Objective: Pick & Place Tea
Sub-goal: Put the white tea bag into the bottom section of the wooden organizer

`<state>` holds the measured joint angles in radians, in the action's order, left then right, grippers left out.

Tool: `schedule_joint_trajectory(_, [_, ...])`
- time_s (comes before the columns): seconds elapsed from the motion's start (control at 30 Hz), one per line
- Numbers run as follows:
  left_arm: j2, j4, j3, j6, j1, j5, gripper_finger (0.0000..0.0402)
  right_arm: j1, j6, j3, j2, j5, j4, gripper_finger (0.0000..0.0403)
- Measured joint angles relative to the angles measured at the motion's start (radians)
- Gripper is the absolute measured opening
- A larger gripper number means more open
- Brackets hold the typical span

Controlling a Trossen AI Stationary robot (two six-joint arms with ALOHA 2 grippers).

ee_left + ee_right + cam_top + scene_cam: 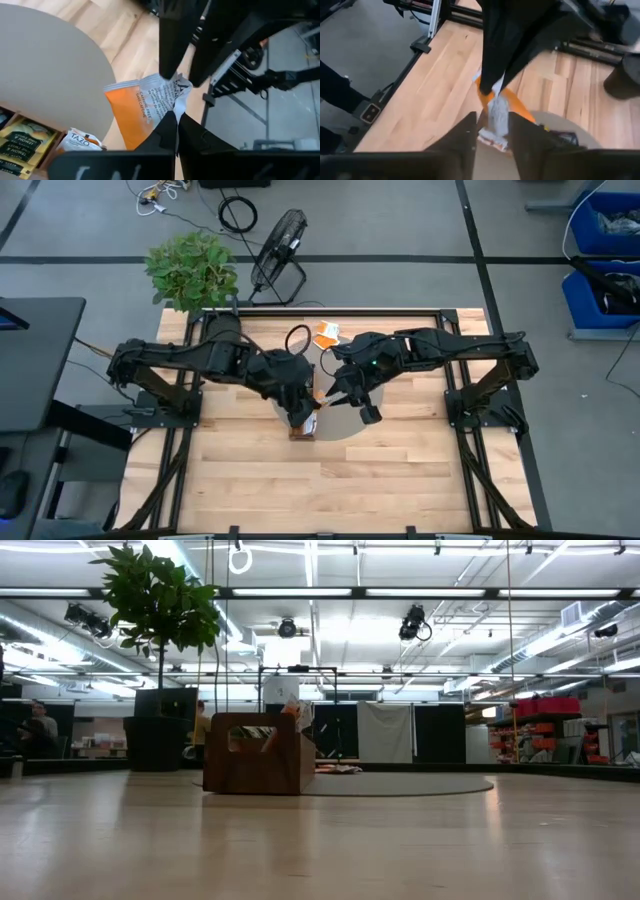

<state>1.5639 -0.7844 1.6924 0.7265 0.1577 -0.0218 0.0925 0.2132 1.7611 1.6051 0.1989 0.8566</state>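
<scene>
An orange-and-white tea sachet hangs in the air over the middle of the table, between my two grippers. My left gripper is shut on it. My right gripper faces it from the other side and is open, one finger on either side of the sachet's crumpled white end. In the high view both grippers meet just above the wooden tray, which holds yellow-green sachets. A white sachet lies at the tray's edge. My left gripper pinches the sachet's white printed end between its two fingers, coming slanting down from the table's left. The sachet is lifted clear of the table, and its orange end sticks out free to one side. My right gripper: I cannot tell whether its fingers touch the sachet's end.
The tray stands on a round grey mat. More sachets lie near the table's far edge. A potted plant stands on the table's far left corner, and a fan stands beyond the far edge. The near half of the table is bare wood.
</scene>
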Motion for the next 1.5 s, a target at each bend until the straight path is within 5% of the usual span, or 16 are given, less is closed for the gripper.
schedule_joint_trajectory(0.13, [0.000, -0.019, 0.000, 0.066, 0.054, 0.135, 0.0003, -0.005, -0.034, 0.000, -0.022, -0.001, 0.065, 0.0163])
schedule_joint_trajectory(0.27, [0.000, -0.075, 0.000, 0.203, 0.141, 0.395, 0.0003, -0.010, -0.076, 0.000, -0.048, -0.058, 0.158, 0.0197])
schedule_joint_trajectory(0.37, [-0.001, -0.078, -0.046, 0.364, 0.200, 0.578, 0.0002, -0.011, -0.078, 0.000, -0.065, -0.107, 0.207, 0.0204])
schedule_joint_trajectory(0.53, [0.000, -0.020, -0.190, 0.668, 0.267, 0.721, 0.0002, -0.018, -0.073, 0.000, -0.080, -0.121, 0.211, 0.0196])
schedule_joint_trajectory(0.87, [0.001, 0.519, -0.574, 0.798, 0.301, 0.800, 0.0002, -0.027, -0.055, 0.000, -0.082, -0.101, 0.199, 0.0175])
schedule_joint_trajectory(1.5, [0.009, 0.684, -0.817, 0.763, 0.283, 0.746, 0.0002, -0.027, -0.122, 0.000, -0.082, -0.068, 0.110, 0.0174])
